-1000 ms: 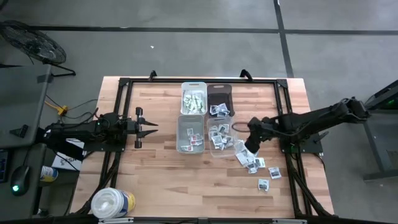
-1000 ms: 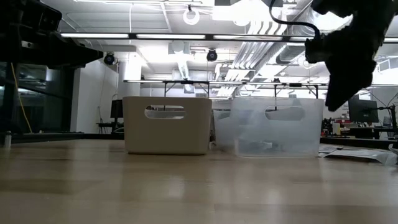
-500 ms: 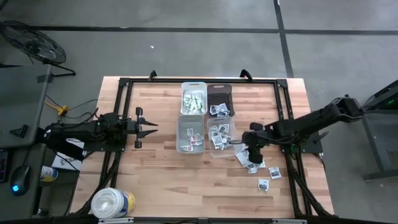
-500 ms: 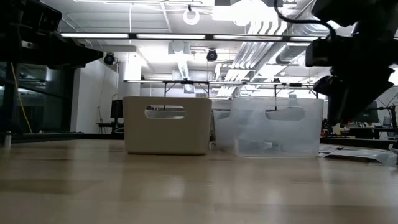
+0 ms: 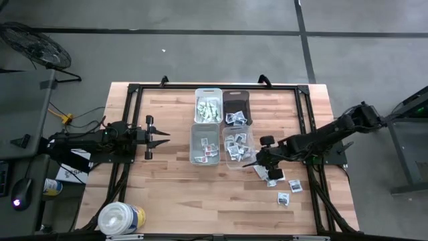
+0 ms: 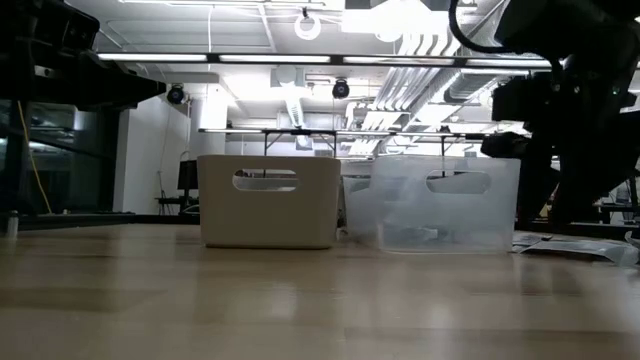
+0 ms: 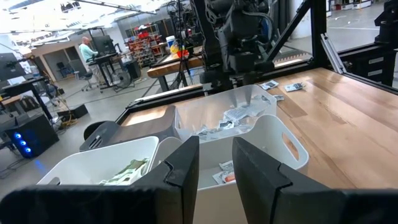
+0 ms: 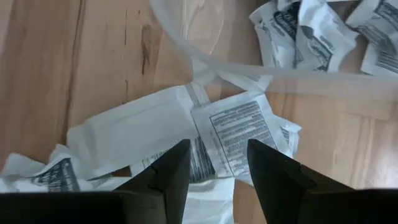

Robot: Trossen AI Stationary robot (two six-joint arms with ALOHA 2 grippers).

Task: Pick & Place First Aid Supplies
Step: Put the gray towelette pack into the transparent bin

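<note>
Loose white printed packets [image 5: 273, 175] lie in a small heap on the table just right of the clear bin [image 5: 237, 148]; the right wrist view shows them flat on the wood [image 8: 233, 134]. My right gripper [image 5: 257, 161] is low over this heap, open, its fingers standing on either side of a printed packet [image 8: 217, 168]. The low view shows it down near the table [image 6: 556, 205]. More packets fill the clear bin and the other bins. My left gripper [image 5: 159, 137] waits open at the table's left, pointing at the bins [image 7: 215, 163].
A 2x2 block of small bins stands mid-table: a white one with greenish packets [image 5: 208, 106], a dark one [image 5: 235, 104], a white one [image 5: 204, 144] and the clear one. Stray packets [image 5: 289, 193] lie toward the near right. A big white tub [image 5: 120, 218] stands at the near left corner.
My right gripper has come down from beside the clear bin's right wall and shifted toward the near edge and slightly left, ending low over the packet heap on the table. The packets and bins have stayed in place.
</note>
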